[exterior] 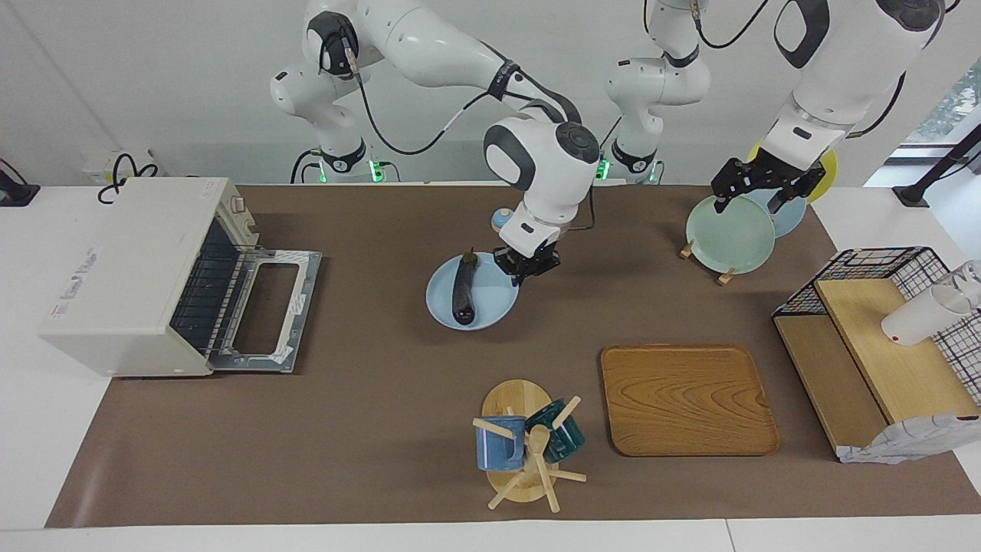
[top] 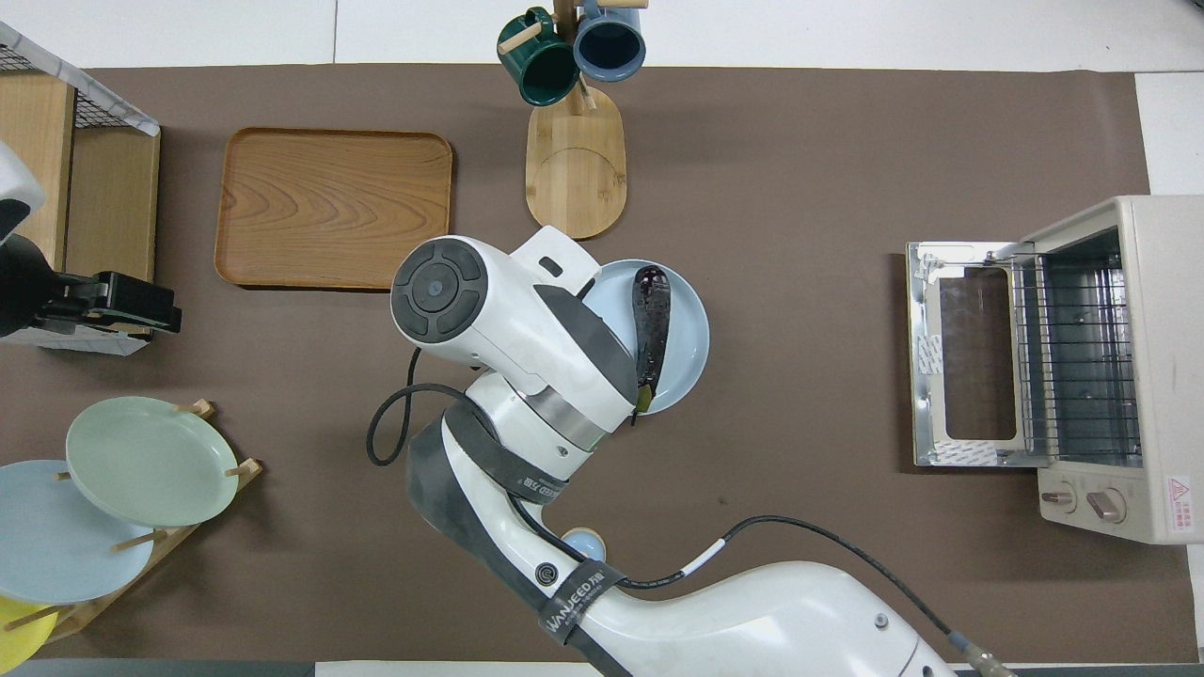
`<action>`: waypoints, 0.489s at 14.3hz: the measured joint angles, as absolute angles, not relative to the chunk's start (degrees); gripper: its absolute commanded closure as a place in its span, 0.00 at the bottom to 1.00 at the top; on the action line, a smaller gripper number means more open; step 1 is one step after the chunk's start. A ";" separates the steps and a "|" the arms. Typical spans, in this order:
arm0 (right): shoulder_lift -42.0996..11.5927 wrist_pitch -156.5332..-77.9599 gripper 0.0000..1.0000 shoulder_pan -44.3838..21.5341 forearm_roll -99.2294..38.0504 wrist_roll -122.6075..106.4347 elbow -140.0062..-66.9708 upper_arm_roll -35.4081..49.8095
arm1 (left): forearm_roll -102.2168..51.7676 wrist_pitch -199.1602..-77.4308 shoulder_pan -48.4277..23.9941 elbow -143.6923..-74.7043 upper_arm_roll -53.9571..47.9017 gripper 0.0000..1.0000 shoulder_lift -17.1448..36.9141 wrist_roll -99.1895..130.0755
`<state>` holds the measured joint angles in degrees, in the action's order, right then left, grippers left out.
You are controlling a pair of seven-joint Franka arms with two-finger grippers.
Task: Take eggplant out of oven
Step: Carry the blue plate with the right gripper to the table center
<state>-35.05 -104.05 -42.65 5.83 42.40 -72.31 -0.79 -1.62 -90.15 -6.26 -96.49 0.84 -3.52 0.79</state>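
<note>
While the oven (exterior: 146, 276) stands open at the right arm's end of the table (exterior: 383, 399), right end effector (exterior: 527, 264) grips a blue plate (exterior: 490, 303) carrying the eggplant (exterior: 464, 290) mid-table; left end effector (exterior: 755, 188) waits over the plate rack, wide open.

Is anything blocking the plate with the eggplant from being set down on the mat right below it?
Nothing visible does. The right gripper holds the blue plate carrying the eggplant over bare mat, between the oven and wooden tray.
</note>
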 measured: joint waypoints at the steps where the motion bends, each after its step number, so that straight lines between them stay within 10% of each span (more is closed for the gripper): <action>1: -35.54 -107.03 1.00 -42.65 4.49 43.48 -72.56 -0.71 | -1.62 -90.15 -6.26 -96.49 0.84 0.00 -3.52 0.79; 7: -36.73 -120.25 0.91 -42.59 -0.35 48.28 -80.48 -0.50 | -1.62 -90.12 -6.28 -96.49 0.71 0.00 -3.52 0.79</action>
